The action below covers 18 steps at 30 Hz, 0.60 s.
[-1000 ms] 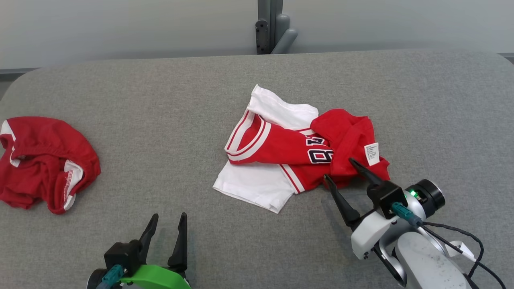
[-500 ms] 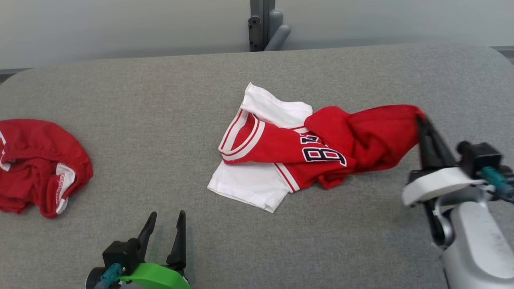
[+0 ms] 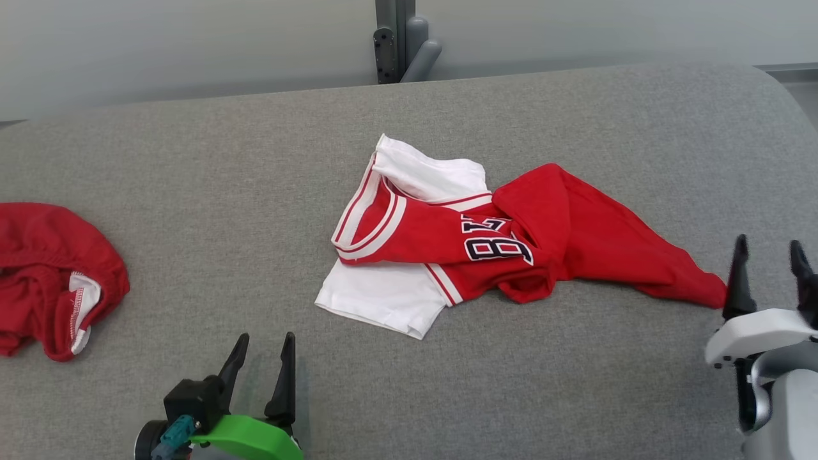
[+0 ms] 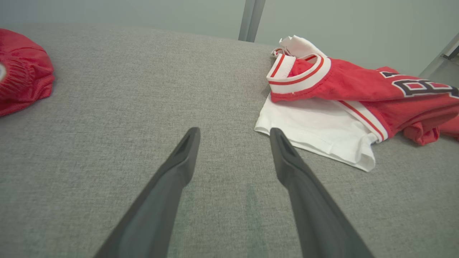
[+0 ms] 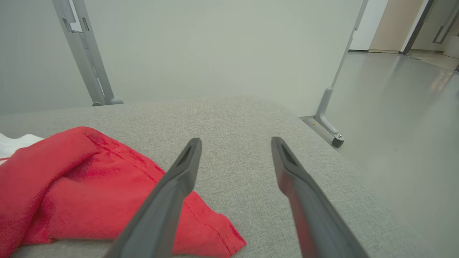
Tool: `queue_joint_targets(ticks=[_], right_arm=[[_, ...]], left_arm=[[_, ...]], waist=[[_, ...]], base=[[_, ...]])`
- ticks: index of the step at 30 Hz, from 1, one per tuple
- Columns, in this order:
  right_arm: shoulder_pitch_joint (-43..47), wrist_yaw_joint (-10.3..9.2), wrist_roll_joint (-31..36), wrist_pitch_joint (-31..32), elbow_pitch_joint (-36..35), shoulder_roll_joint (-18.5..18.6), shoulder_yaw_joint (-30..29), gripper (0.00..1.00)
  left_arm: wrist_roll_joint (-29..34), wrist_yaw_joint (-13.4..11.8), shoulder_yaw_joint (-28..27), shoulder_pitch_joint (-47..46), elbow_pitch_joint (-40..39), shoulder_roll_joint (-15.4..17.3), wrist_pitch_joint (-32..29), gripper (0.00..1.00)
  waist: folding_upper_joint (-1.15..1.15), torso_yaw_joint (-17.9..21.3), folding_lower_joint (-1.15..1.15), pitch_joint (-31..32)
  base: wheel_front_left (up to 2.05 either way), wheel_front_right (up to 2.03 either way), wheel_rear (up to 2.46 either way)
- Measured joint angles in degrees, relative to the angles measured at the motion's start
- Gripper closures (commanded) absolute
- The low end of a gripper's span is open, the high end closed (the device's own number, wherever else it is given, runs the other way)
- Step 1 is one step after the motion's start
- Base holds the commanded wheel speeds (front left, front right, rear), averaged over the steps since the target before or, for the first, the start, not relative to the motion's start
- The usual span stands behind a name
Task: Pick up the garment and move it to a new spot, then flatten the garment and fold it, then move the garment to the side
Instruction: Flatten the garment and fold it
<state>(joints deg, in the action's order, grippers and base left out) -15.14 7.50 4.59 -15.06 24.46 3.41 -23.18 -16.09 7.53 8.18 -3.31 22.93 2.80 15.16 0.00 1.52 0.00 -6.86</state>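
The garment [image 3: 486,243] is a red and white jersey with dark letters, lying crumpled in the middle of the grey table [image 3: 409,396]. Its red tail stretches right to a point [image 3: 703,291]. My right gripper [image 3: 770,252] stands open just right of that tip, nothing between its fingers. In the right wrist view the red cloth [image 5: 71,193] lies left of and under the left finger, and my right gripper [image 5: 235,143] is empty. My left gripper [image 3: 263,345] stands open at the front left, apart from the jersey [image 4: 340,93]; in its wrist view my left gripper [image 4: 235,134] holds nothing.
A second red garment [image 3: 51,275] lies bunched at the table's left edge, also in the left wrist view [image 4: 21,68]. A grey metal post [image 3: 396,38] stands behind the table. The table's rounded right end [image 5: 287,114] drops to the floor near a castor [image 5: 337,140].
My right gripper shut on the jersey's red tail, pulled it out to the right, then let go and opened. The tail now lies stretched flat. The head camera turned right.
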Motion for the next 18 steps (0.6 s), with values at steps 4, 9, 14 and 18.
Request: queue_joint_targets(ticks=[4,9,14,18], right_arm=[[2.33,0.01,-2.45,0.00,-5.14,-0.54,8.43,0.00],[3.86,0.01,-4.38,-0.01,-7.40,-0.62,15.89,0.00],[3.91,0.01,-5.59,-0.01,-8.04,-0.62,18.40,0.00],[2.80,0.01,-6.00,-0.01,-8.25,-0.59,18.97,0.00]], left_arm=[[0.18,0.00,0.16,-1.88,-0.38,0.01,0.00,0.00],[0.98,0.00,1.79,-6.18,-0.35,0.01,0.01,0.00],[0.29,0.00,4.93,-13.60,2.59,0.60,0.01,0.00],[-4.07,0.00,9.37,-20.82,8.15,2.75,0.00,0.00]], waist=[[0.00,0.54,0.00,-1.02],[0.00,0.89,0.00,-3.04],[0.00,1.04,0.00,-5.54],[0.00,1.37,0.00,-7.56]], base=[[0.00,0.00,0.00],[0.00,0.00,0.00],[0.00,0.00,0.00],[0.00,0.00,0.00]])
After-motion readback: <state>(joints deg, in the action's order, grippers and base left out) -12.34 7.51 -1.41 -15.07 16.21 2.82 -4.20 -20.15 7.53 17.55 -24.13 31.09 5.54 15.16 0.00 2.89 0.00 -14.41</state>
